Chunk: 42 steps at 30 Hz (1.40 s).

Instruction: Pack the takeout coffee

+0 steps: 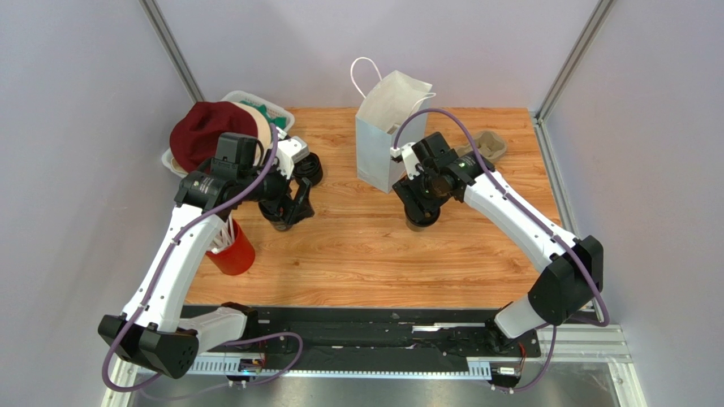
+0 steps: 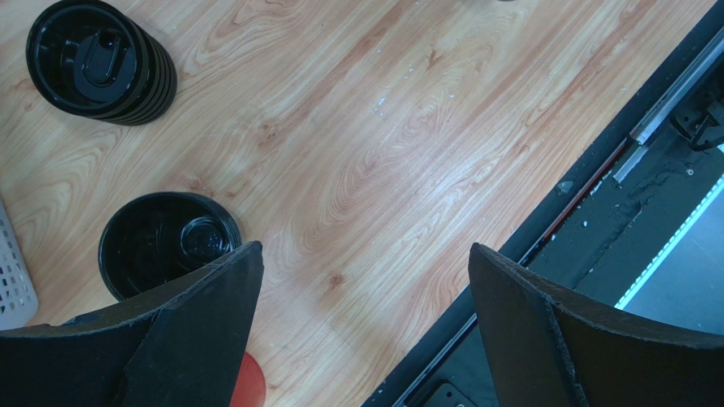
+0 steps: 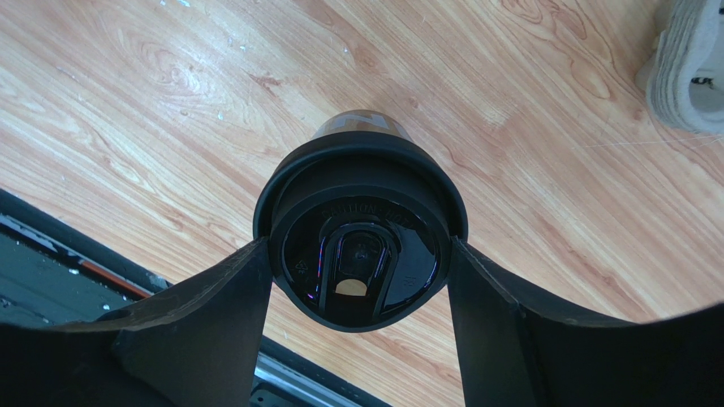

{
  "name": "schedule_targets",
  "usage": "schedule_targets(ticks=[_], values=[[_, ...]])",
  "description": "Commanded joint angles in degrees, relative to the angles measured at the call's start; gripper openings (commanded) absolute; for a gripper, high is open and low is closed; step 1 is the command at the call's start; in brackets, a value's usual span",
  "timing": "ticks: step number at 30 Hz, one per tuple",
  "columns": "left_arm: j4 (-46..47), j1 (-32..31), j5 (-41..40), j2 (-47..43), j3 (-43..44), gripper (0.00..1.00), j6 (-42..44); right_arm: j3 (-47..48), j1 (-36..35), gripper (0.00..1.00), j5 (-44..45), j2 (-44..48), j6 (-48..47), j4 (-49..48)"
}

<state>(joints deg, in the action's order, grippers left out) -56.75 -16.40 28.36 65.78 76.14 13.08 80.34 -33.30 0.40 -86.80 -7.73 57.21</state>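
Observation:
The takeout coffee (image 3: 361,229) stands upright, with a glossy black sip lid and a brown body (image 3: 360,124) showing below it. My right gripper (image 3: 357,246) is shut on it, one finger pressing each side of the lid's rim. From above, this gripper (image 1: 422,212) sits just in front of the pale-blue paper bag (image 1: 382,140), and the arm mostly hides the cup. My left gripper (image 2: 365,248) is open over bare wood with nothing between its fingers. From above, the left gripper (image 1: 289,212) is at the table's left.
A stack of black lids (image 2: 98,59) and a single open black cup lie near the left gripper. The red cup of straws (image 1: 231,250) stands front left. A bin with maroon cloth (image 1: 208,131) is back left, a grey pulp tray (image 1: 489,144) back right.

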Motion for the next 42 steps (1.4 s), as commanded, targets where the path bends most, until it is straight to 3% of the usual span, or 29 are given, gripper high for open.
schedule_targets(ticks=[1, 7, 24, 33, 37, 42], values=[[0.1, 0.2, 0.4, 0.0, 3.0, 0.99, -1.0, 4.6, -0.3, 0.35, -1.8, 2.9, -4.7, 4.0], [-0.4, 0.2, 1.7, 0.6, 4.1, 0.99, -1.2, 3.5, -0.3, 0.36, -4.6, 3.0, -7.2, 6.3], [1.1, 0.2, 0.6, -2.6, 0.8, 0.99, -1.0, -5.2, -0.3, 0.33, -9.0, -4.4, -7.4, 1.6], [2.1, 0.2, -0.1, -2.3, 1.0, 0.99, -1.6, -3.5, -0.3, 0.32, -9.2, 0.1, -7.8, 1.8], [2.5, -0.2, -1.1, 1.9, 8.1, 0.99, -2.9, 1.4, -0.3, 0.32, -7.5, 4.4, -9.1, 4.0], [3.0, -2.8, -8.2, 10.6, 21.3, 0.99, -3.5, 6.6, -0.3, 0.32, -5.2, 10.2, -10.1, 4.2]])
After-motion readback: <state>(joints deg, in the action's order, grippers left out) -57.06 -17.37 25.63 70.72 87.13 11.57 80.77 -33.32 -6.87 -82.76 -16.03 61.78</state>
